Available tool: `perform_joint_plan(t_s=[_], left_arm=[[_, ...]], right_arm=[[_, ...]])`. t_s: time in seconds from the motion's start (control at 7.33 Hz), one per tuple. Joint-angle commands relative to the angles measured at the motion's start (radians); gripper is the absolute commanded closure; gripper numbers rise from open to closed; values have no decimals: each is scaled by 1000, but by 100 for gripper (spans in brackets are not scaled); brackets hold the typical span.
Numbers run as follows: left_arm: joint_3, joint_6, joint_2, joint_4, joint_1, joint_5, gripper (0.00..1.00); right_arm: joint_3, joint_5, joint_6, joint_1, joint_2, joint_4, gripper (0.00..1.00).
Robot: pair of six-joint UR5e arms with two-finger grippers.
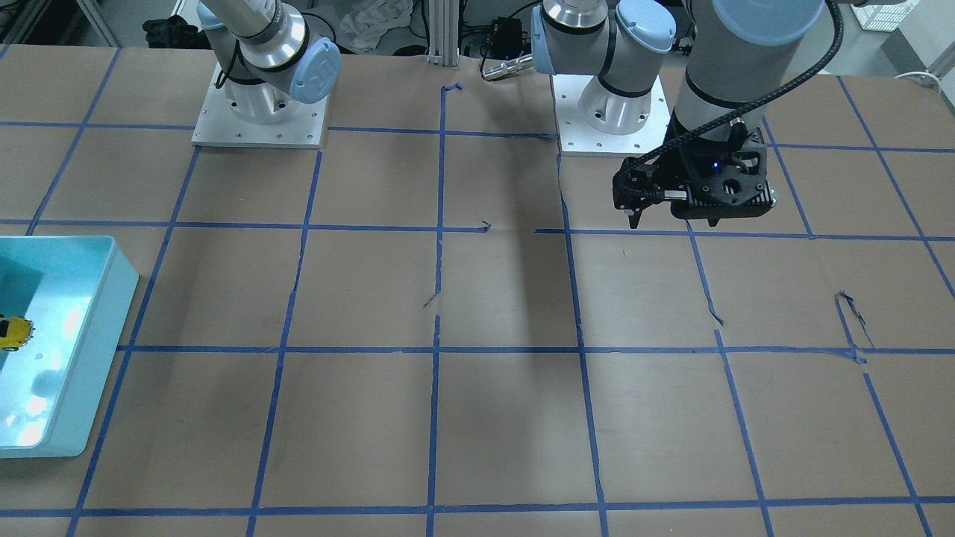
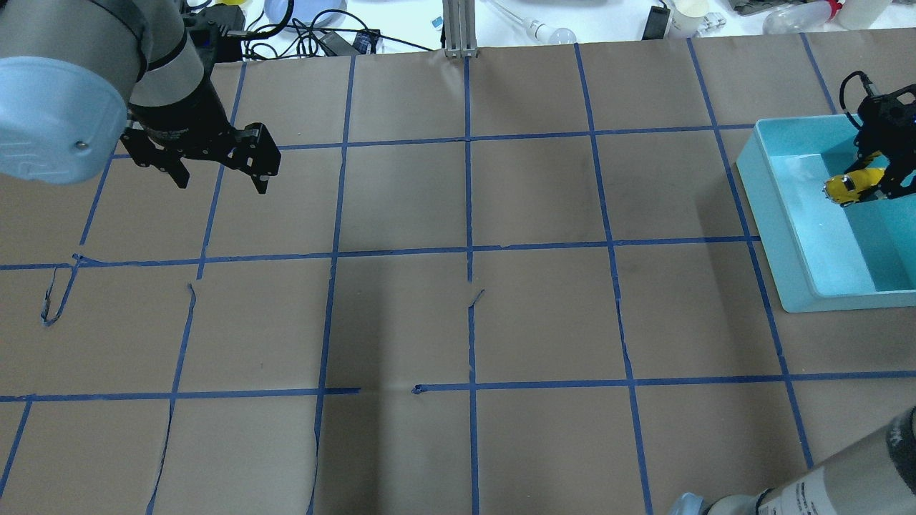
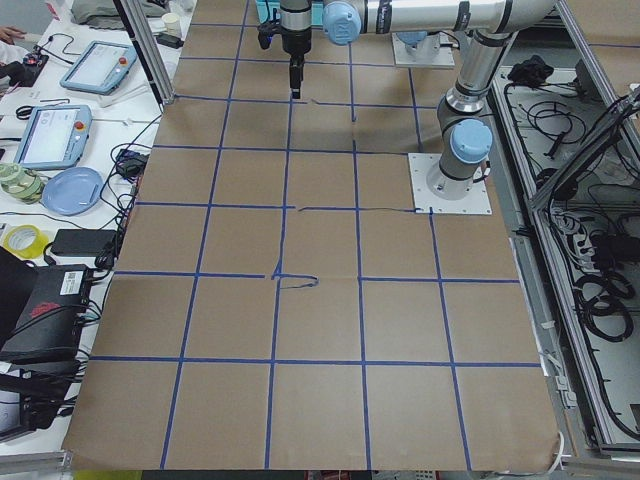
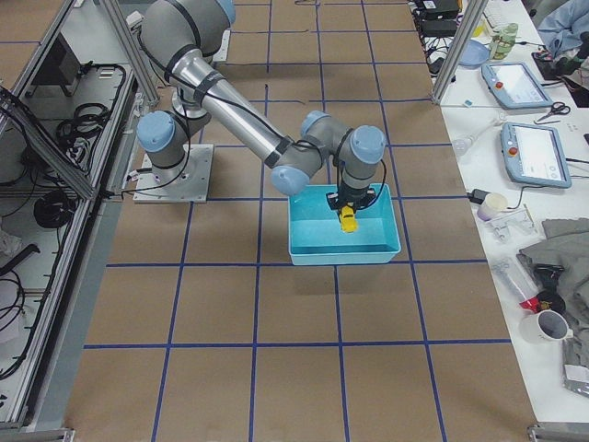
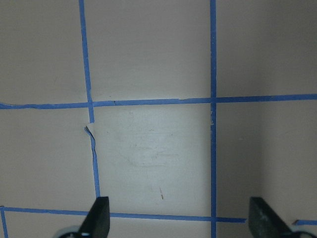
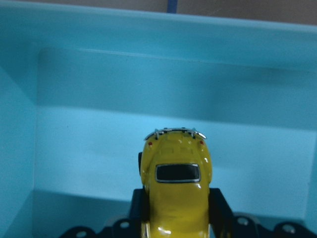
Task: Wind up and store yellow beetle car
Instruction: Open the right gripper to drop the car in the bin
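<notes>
The yellow beetle car (image 6: 176,183) is a tiny glossy toy with a dark rear window. My right gripper (image 6: 176,203) is shut on it, fingers (image 6: 220,203) against its sides. It hangs over the inside of the light-blue bin (image 2: 787,236); whether it touches the floor I cannot tell. The car also shows in the overhead view (image 2: 851,186), the front-facing view (image 1: 13,332) and the exterior right view (image 4: 348,219). My left gripper (image 2: 218,179) is open and empty above bare table at the far left, its fingertips (image 5: 99,215) wide apart.
The bin (image 1: 89,328) stands at the table's right end, seen from the robot. The table is brown paper with a blue tape grid (image 2: 469,250). The arm bases (image 1: 257,112) stand at the robot's edge. Clutter lies beyond the far edge (image 2: 544,28).
</notes>
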Motion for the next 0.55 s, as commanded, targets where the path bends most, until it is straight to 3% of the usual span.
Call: perform_joint_plan(t_s=[0.0, 0.27, 0.41], left_arm=[[-1, 2, -3, -1, 2, -1, 0], [4, 2, 0, -1, 5, -4, 0], [12, 3, 0, -1, 6, -14, 0]], right_arm=[[31, -36, -21, -24, 53, -42, 99], [63, -39, -18, -24, 75, -101, 98], [77, -39, -16, -24, 81, -115, 86]])
